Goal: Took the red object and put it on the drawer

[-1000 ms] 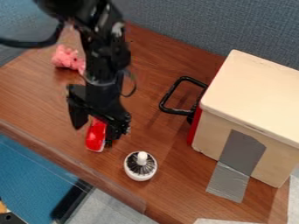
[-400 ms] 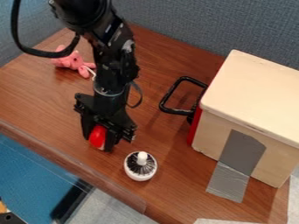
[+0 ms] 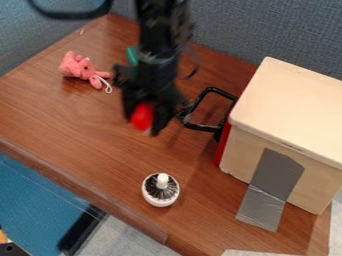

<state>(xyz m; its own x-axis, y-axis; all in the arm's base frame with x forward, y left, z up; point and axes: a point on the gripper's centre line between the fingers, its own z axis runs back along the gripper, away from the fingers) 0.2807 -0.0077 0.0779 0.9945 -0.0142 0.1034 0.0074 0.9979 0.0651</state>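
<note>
Aloft, the red object [image 3: 141, 118] is clamped between black fingers [image 3: 160, 120] above the worktop [image 3: 80, 135], placement on the drawer unit [image 3: 287, 107] pending.

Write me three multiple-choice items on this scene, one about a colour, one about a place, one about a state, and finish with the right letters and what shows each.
1. What colour is the strip of tape on the side of the large cream box?
A) Yellow
B) Grey
C) Green

2. Where is the small pink plush toy?
A) On top of the box
B) Beneath the box's tape
C) On the brown wooden table

3. What is the state of the glossy red object?
A) Gripped in the black pincer
B) Lying on the box's top
C) Lying loose beside the plush toy

Right letters:
1. B: the strip running down the box's side is grey.
2. C: the toy lies on the wood, to the left of the pincer in the picture.
3. A: the red shows between the pincer's dark fingers.
</note>
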